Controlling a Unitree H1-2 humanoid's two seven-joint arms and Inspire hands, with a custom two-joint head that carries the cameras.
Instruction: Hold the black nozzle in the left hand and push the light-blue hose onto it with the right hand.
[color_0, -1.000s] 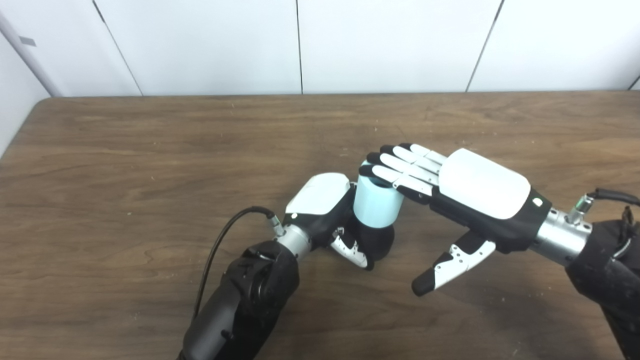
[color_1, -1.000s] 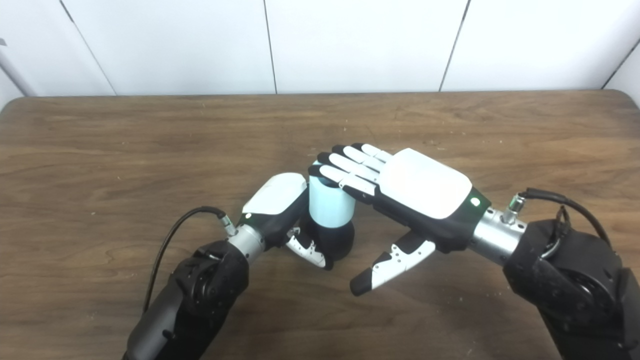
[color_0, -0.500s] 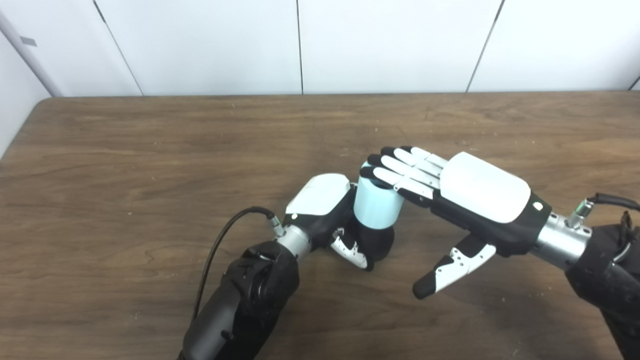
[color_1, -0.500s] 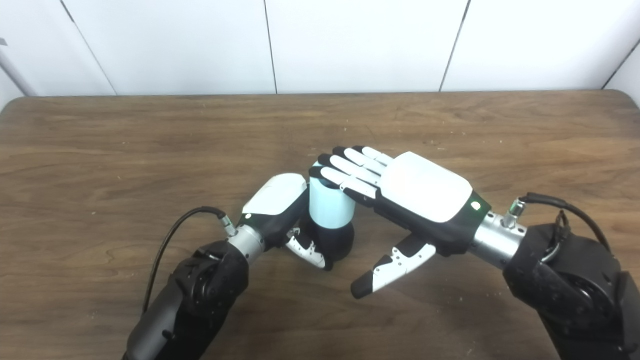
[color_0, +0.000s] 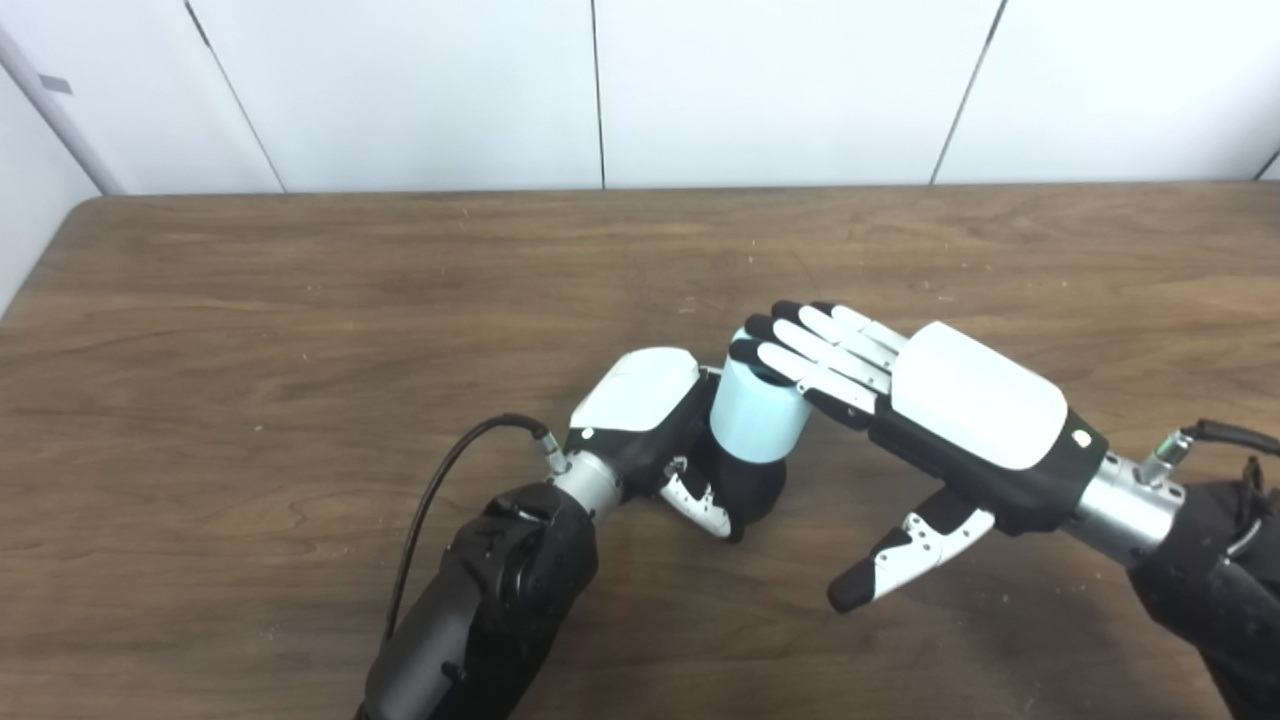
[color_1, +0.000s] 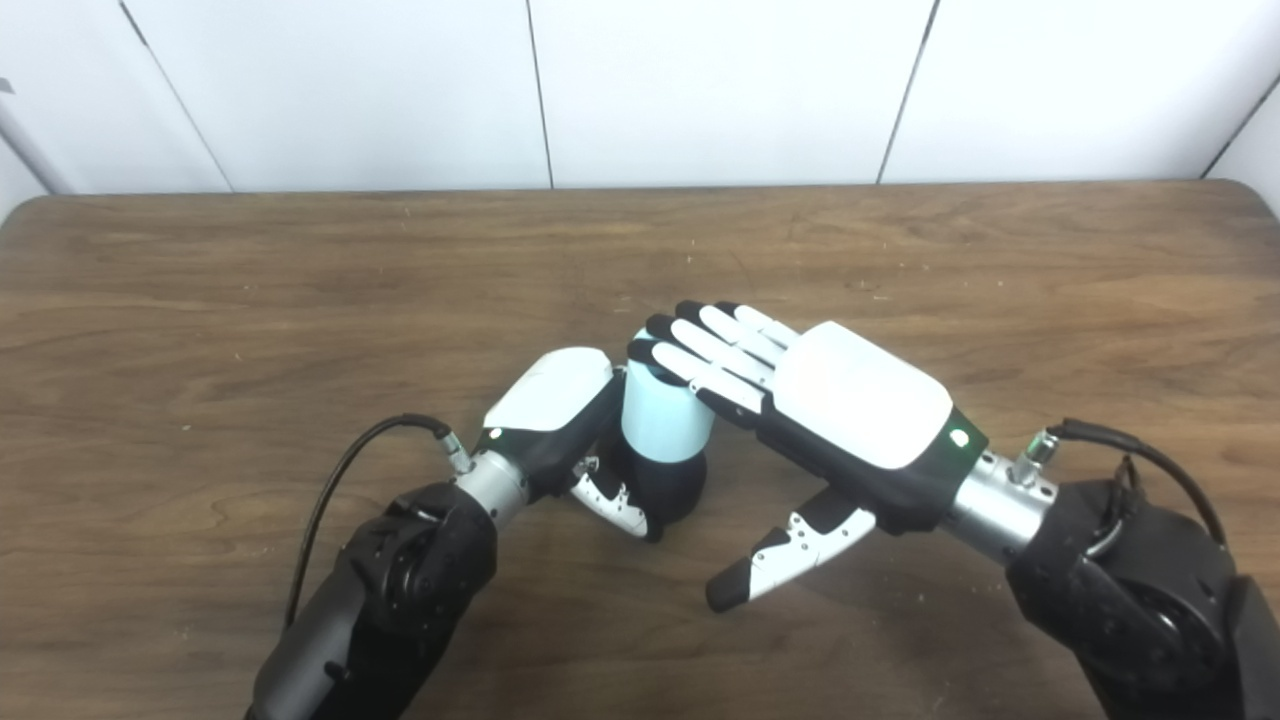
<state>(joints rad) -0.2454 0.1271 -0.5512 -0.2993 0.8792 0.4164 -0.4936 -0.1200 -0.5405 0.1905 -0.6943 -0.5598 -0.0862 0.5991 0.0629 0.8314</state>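
The black nozzle (color_0: 755, 488) stands upright near the table's middle, and my left hand (color_0: 650, 420) is shut on it from the left. A short light-blue hose (color_0: 757, 421) sits over the nozzle's top like a sleeve. My right hand (color_0: 930, 410) is flat and open, palm down, its fingertips (color_0: 760, 340) resting on the hose's top rim. Its thumb hangs free below, away from the hose. The nozzle's upper part is hidden inside the hose.
The wooden table (color_0: 300, 300) runs to a white panelled wall at the back. A black cable (color_0: 450, 470) loops from my left wrist. Bare wood surrounds both hands.
My right hand has sunk a little and shifted slightly right, and the hose sits a bit lower on the nozzle. The left hand has held still.
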